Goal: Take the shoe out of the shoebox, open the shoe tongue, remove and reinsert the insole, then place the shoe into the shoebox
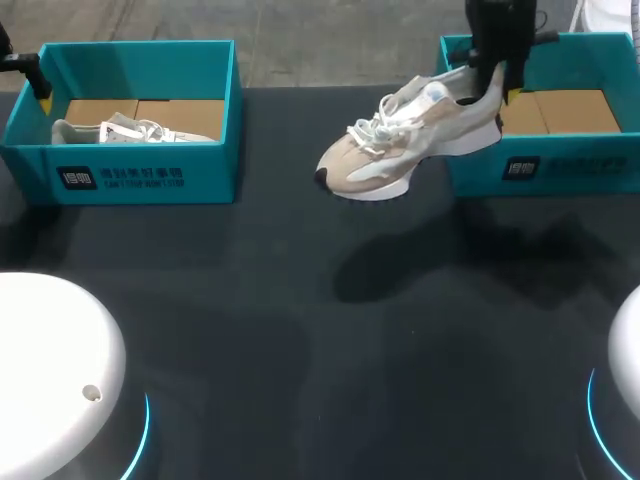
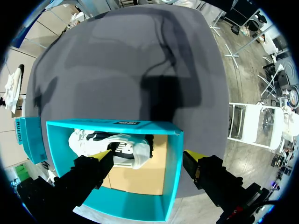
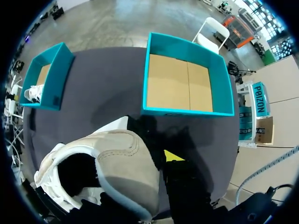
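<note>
My right gripper (image 1: pixel 492 88) is shut on the heel of a beige and white sneaker (image 1: pixel 410 140). The sneaker hangs in the air, toe down to the left, in front of the right teal shoebox (image 1: pixel 545 165). In the right wrist view the sneaker's heel collar (image 3: pixel 117 163) sits between the fingers of the right gripper (image 3: pixel 156 161), and one yellow fingertip (image 3: pixel 173 155) shows beside it. The box (image 3: pixel 187 44) beyond holds nothing. My left gripper (image 2: pixel 149 158) stands open above the left teal shoebox (image 2: pixel 170 158), over a second white shoe (image 2: pixel 117 147) lying inside.
The left shoebox (image 1: pixel 140 170) with its white shoe (image 1: pixel 120 130) stands at the back left, the left gripper (image 1: pixel 38 80) by its left wall. White robot bases fill the near left (image 1: pixel 50 370) and near right (image 1: pixel 630 350) corners. The dark tabletop (image 1: pixel 320 330) lies between.
</note>
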